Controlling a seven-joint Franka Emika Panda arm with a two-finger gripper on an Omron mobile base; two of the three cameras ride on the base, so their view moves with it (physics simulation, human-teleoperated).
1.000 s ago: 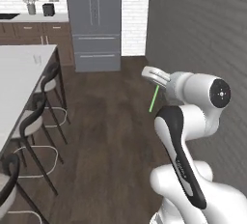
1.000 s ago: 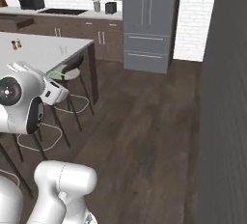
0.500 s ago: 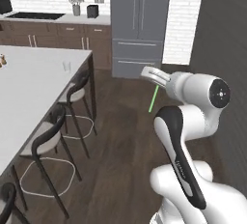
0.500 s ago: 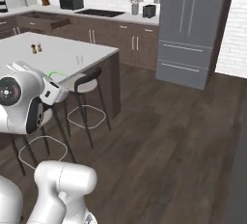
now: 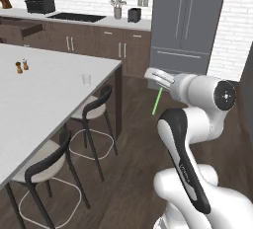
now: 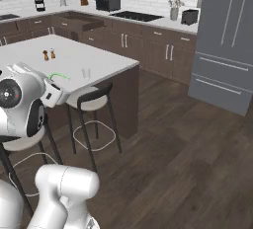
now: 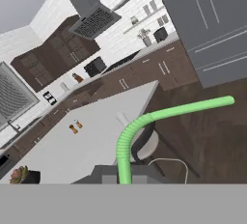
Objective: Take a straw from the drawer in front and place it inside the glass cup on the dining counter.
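I hold one straw (image 7: pixel 126 146) pinched tight in my claw (image 5: pixel 157 79), the jaws closed on its lower end; it is bright green and bends partway along, its far length angling off over the dark wood floor (image 6: pixel 188 149). From the left base view the straw hangs down below my claw, out past the end of the dining counter (image 5: pixel 44 99) and well apart from it. On that white counter stands one glass cup (image 5: pixel 86 79), upright near the end edge, with nothing in it that I can make out. Two shakers (image 5: pixel 21 66) stand together farther back on the same top. Two black-backed stools (image 5: pixel 94 109) sit along the counter's side. Across the room, one drawer (image 6: pixel 84 24) juts open from the dark cabinets under the wall worktop; I cannot tell what it holds.
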